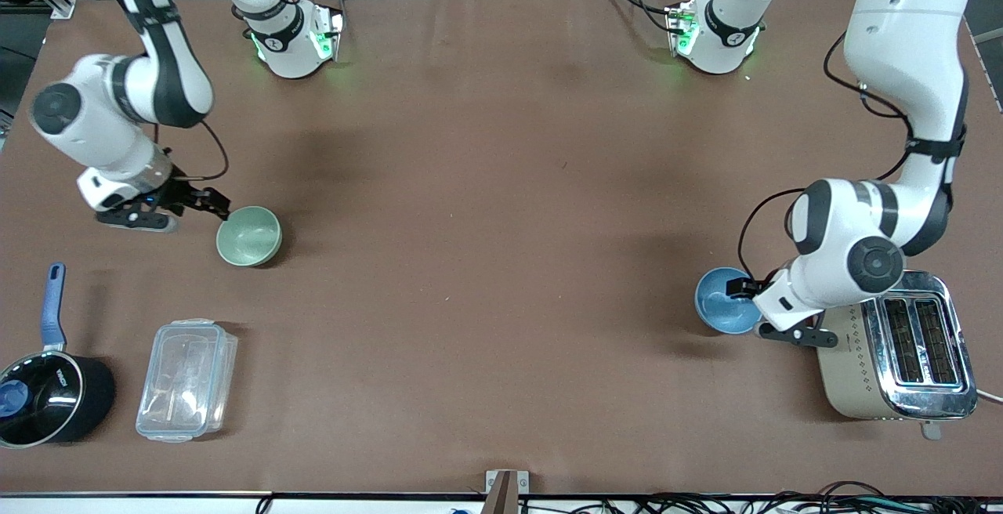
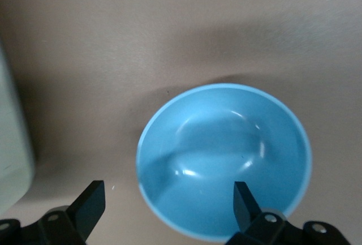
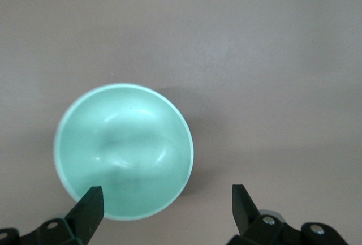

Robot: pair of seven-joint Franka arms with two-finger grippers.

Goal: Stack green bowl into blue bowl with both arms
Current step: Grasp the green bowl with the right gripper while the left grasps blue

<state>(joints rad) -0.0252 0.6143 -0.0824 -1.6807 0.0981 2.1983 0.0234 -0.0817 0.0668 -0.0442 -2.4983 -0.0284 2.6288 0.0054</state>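
The green bowl (image 1: 249,236) stands upright on the table toward the right arm's end; it also shows in the right wrist view (image 3: 123,151). My right gripper (image 1: 213,204) is open just beside the bowl's rim, with one finger (image 3: 89,206) over the rim and the other over bare table. The blue bowl (image 1: 727,301) stands toward the left arm's end, beside the toaster; it shows in the left wrist view (image 2: 224,160). My left gripper (image 1: 743,288) is open at its rim, with one finger (image 2: 244,201) over the bowl's inside and the other over the table.
A toaster (image 1: 901,349) stands close by the blue bowl at the left arm's end. A black saucepan with a blue handle (image 1: 43,389) and a clear lidded container (image 1: 186,379) sit nearer the front camera than the green bowl.
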